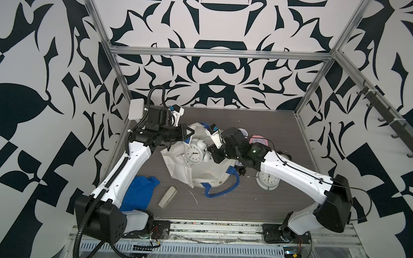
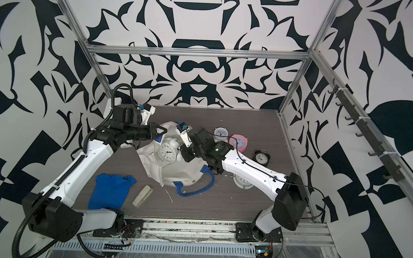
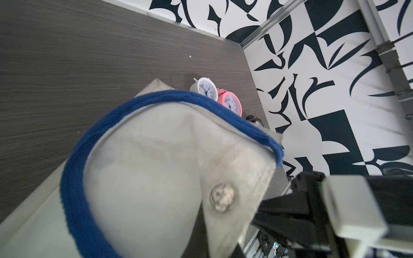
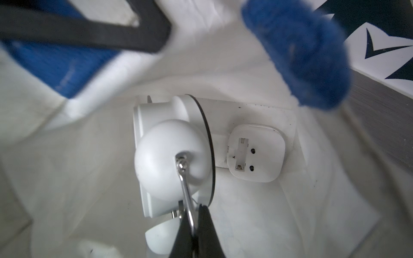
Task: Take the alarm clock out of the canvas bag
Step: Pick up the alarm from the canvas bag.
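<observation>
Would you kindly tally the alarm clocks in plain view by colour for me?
White: 3 – large white alarm clock in the canvas bag, small white clock at the back, white clock beneath the right arm
Pink: 1 – pink clock
Black: 1 – black clock
Total: 5 in plain view

The left arm (image 1: 129,162), at the left of both top views, and the right arm (image 1: 294,170) have glossy white link shells dotted with small dark screws and blocky black joint housings. A ribbed black conduit (image 1: 77,241) follows the left arm. A thin black cable (image 1: 306,171) follows the right arm, where a green light (image 1: 254,150) glows. The left camera (image 1: 178,111) and right camera (image 1: 214,134) are white with blue. The left pincer (image 1: 190,133) and right pincer (image 4: 192,211) are matte black.
</observation>
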Robot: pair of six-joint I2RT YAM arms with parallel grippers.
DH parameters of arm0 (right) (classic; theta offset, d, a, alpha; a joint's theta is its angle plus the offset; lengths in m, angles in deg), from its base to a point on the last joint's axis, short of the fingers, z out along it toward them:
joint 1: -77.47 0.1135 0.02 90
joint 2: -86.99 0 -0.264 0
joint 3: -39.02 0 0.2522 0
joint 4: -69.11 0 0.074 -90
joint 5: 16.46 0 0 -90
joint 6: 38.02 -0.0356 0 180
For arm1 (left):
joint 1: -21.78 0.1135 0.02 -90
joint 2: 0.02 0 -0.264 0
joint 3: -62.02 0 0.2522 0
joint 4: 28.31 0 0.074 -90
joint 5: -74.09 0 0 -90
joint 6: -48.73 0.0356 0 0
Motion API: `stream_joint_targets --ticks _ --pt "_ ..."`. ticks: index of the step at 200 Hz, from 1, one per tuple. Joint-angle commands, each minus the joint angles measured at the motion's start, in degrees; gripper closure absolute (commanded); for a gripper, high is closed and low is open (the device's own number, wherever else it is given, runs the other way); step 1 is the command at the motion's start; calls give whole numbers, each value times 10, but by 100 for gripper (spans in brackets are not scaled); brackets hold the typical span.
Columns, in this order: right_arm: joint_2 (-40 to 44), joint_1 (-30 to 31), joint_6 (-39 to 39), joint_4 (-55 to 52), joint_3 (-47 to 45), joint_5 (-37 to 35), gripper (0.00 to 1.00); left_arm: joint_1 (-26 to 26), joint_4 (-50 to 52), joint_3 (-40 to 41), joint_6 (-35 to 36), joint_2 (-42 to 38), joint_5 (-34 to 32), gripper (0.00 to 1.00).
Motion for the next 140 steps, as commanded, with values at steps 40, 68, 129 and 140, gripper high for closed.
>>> stream_joint_targets --ticks 40,68,129,140 --pt "44 -2 -23 -19 71 34 100 0 -12 -22 -4 4 -16 100" --pt "66 -2 -22 -51 82 41 100 1 7 -31 -9 0 -66 100" --pt "148 -23 -19 -129 87 29 100 3 54 -48 -20 -10 -183 100" --pt "167 -32 -20 -139 83 26 100 3 58 -50 -22 -14 -196 100"
